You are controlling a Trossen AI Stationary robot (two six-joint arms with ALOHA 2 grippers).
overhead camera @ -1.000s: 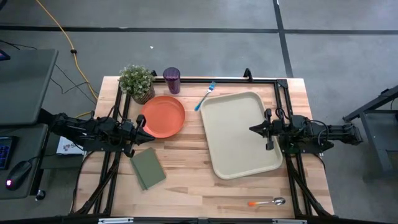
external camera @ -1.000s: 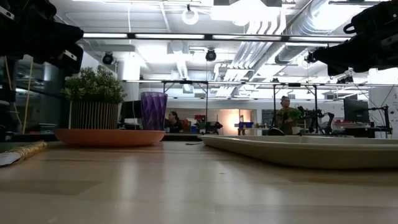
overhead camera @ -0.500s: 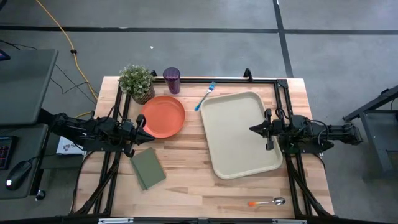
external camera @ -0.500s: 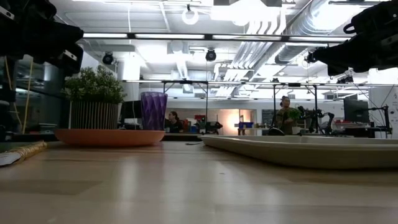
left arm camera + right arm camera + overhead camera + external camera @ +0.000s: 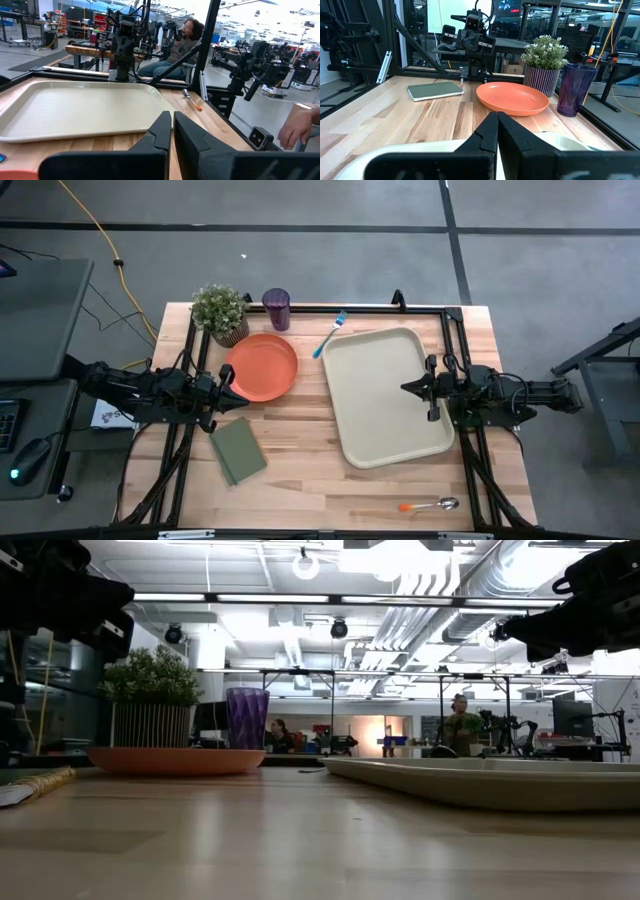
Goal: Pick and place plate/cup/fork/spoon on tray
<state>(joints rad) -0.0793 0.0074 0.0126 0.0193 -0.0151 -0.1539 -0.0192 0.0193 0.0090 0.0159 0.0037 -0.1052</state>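
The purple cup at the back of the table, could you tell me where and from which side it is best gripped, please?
Grip the cup around its upright side wall, probably near mid-height, fingers on either side. It stands open end up, so a level approach suits it. The potted plant is close on one side and the plate lies in front, so the left gripper, shut now, should come over the plate.

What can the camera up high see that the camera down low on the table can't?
Only the high view shows the spoon, the fork and the green pad. Only the low view shows the room behind, with people far off. Both show the plate, cup, plant, tray and both grippers, left and right, shut.
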